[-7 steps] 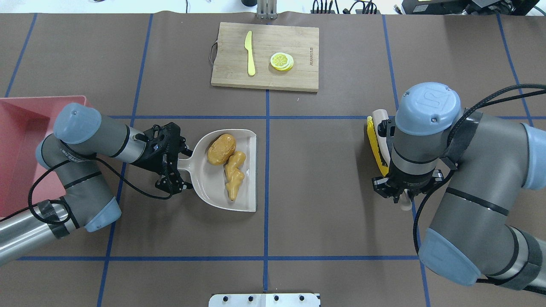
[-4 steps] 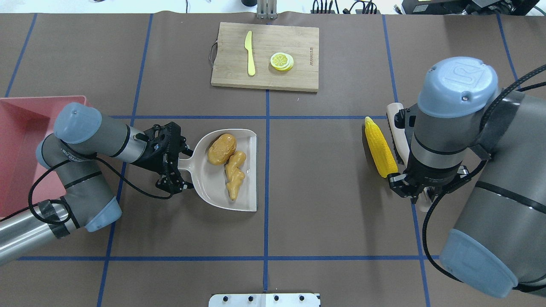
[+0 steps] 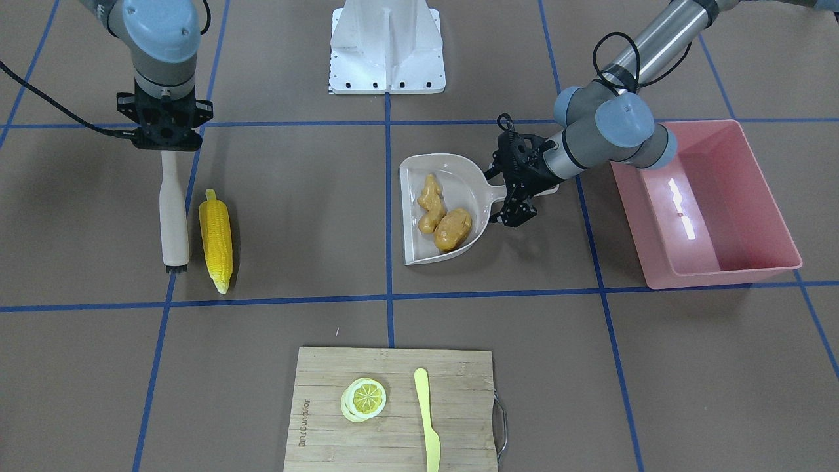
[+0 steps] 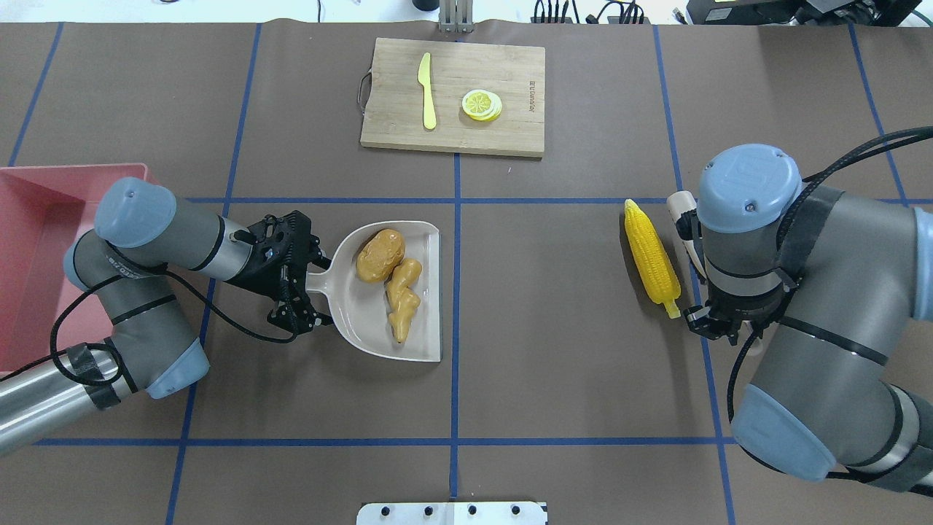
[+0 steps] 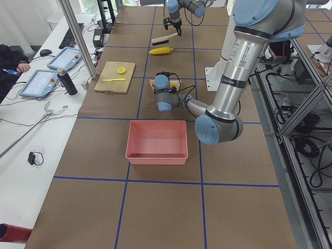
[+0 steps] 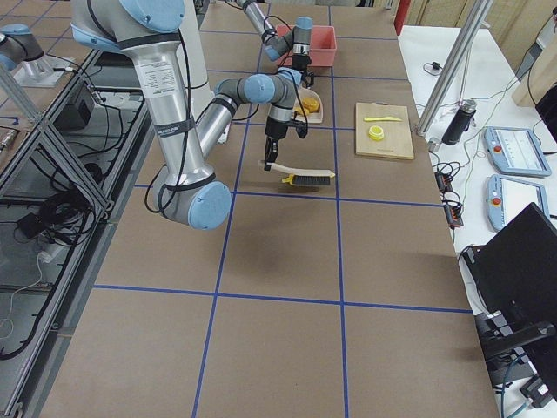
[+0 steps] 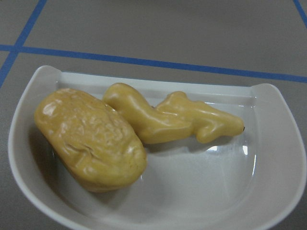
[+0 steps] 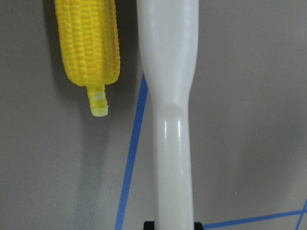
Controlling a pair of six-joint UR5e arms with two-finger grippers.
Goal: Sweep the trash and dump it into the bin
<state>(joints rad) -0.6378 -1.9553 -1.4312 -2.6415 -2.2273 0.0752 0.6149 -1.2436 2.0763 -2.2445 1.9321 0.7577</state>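
The yellow corn cob [image 4: 651,257] lies on the table at the right [image 3: 215,239]. My right gripper [image 4: 721,324] is shut on the handle of a white brush [image 3: 174,210]. The brush is held just beside the corn, on the side away from the dustpan [image 8: 170,96]. The tan ginger root [image 4: 401,295] and the brown-orange potato [image 4: 379,255] lie in the beige dustpan [image 4: 350,315]. My left gripper [image 4: 305,283] is open around the dustpan's handle. The pink bin [image 4: 29,240] stands empty at the far left [image 3: 708,210].
A wooden cutting board [image 4: 452,124] at the back centre holds a pale yellow knife [image 4: 426,91] and lemon slices [image 4: 481,104]. The robot's white base [image 3: 387,46] sits at the near edge. Blue tape lines cross the brown table.
My right arm swung the brush off the corn to the right. The corn now shows in full. The left arm and dustpan barely moved.
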